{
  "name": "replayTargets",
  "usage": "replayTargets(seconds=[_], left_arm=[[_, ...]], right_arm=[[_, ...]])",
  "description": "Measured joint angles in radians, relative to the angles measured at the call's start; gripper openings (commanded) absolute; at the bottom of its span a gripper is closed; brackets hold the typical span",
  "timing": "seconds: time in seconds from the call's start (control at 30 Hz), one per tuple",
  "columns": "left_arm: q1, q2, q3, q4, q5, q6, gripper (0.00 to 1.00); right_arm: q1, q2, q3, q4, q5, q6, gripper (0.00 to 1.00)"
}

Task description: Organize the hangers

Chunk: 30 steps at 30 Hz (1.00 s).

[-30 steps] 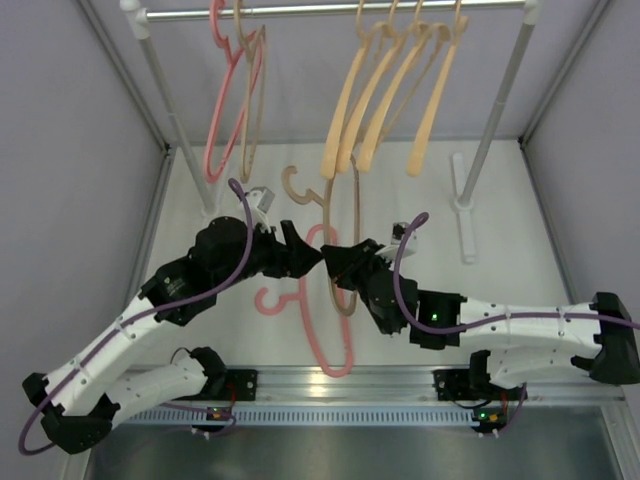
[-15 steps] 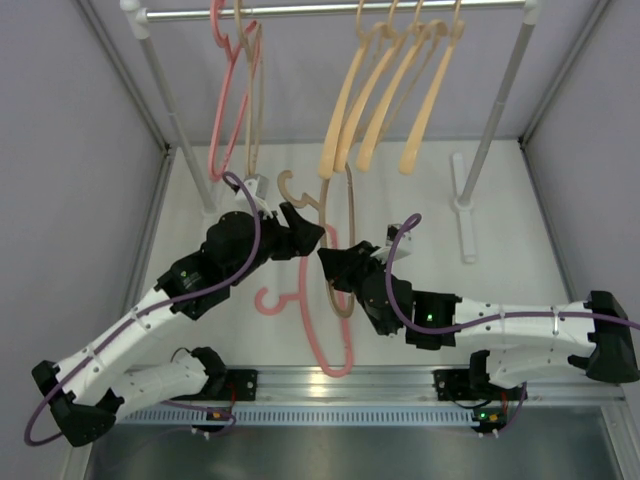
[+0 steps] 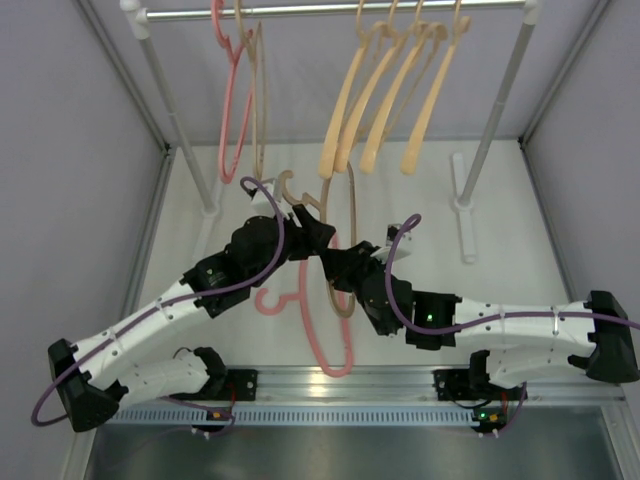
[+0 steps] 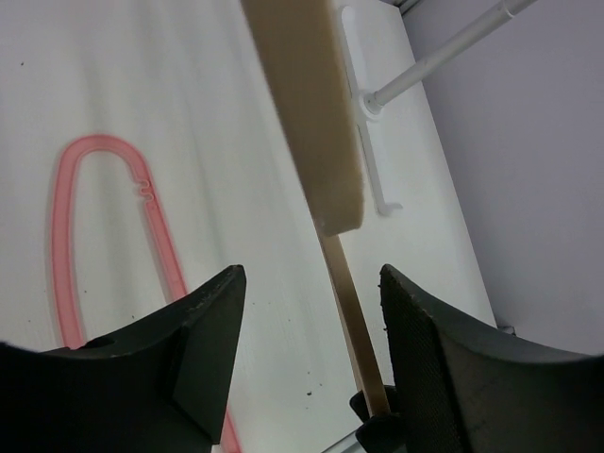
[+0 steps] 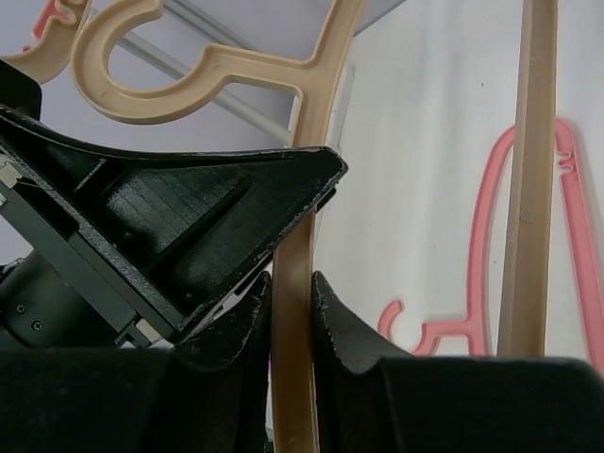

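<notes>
Over mid-table, left gripper (image 3: 319, 238) advanced, jaws apart around beige hanger (image 5: 530, 170), right gripper (image 3: 333, 260) clamping it.

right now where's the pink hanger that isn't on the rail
In the top view the loose pink hanger lies flat on the table, near its middle, just left of the beige hanger that the right gripper clamps.

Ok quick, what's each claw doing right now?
Left claw: open, straddling the beige hanger.
Right claw: shut on the beige hanger.
</notes>
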Motion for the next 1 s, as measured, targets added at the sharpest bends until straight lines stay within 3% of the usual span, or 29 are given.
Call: replayTargets(seconds=[0.17, 0.43, 0.67, 0.73, 0.83, 0.93, 1.0], left_arm=[[-0.022, 0.03, 0.0, 0.026, -0.024, 0.0, 0.51], [-0.042, 0.037, 0.003, 0.061, -0.039, -0.005, 0.18], [-0.05, 0.037, 0.01, 0.078, -0.025, 0.0, 0.0], [-0.05, 0.037, 0.012, 0.076, -0.024, 0.007, 0.0], [-0.051, 0.037, 0.024, 0.06, -0.024, 0.023, 0.0], [-0.053, 0.037, 0.065, -0.007, -0.024, 0.05, 0.0], [-0.052, 0.037, 0.101, -0.056, -0.036, 0.074, 0.0]], right_arm=[[0.0, 0.0, 0.0, -0.003, 0.0, -0.01, 0.0], [0.003, 0.001, 0.0, -0.008, -0.012, -0.026, 0.0], [0.005, 0.003, 0.0, -0.006, -0.027, -0.037, 0.0], [0.005, 0.003, 0.0, -0.007, -0.028, -0.037, 0.0], [0.006, 0.003, 0.0, -0.008, -0.029, -0.037, 0.15], [0.018, 0.0, 0.003, -0.016, -0.026, -0.035, 0.37], [0.029, -0.014, 0.005, -0.041, -0.019, -0.032, 0.45]])
